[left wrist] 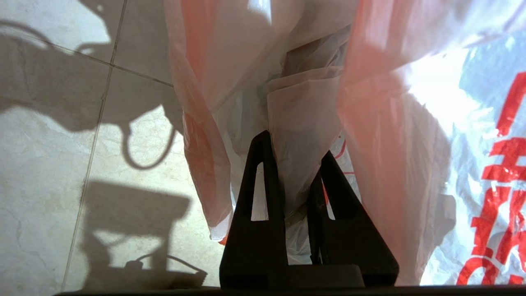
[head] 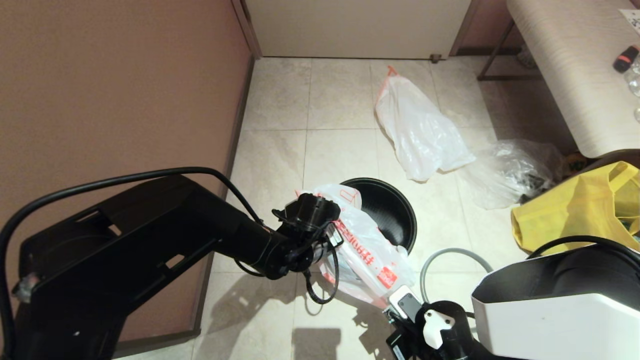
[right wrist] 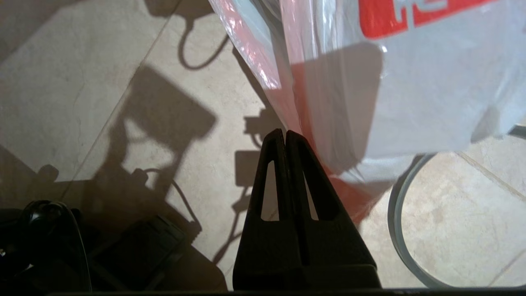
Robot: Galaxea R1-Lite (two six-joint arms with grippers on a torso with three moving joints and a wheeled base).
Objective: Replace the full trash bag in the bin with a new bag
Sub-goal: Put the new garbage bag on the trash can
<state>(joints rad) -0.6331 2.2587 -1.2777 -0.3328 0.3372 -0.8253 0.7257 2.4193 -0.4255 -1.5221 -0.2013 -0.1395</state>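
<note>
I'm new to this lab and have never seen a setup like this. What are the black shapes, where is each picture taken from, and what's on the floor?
It's a two-armed robot. The wide picture comes from its head; the other two come from cameras on its wrists, so the black wedges there are gripper fingers. The left gripper is pinched on a fold of the new bag, white with red print, held up beside the bin. The right gripper is shut on that bag's lower edge. On the tiled floor lie the full trash bag, a clear plastic bag, a yellow tote and a grey hoop.
</note>
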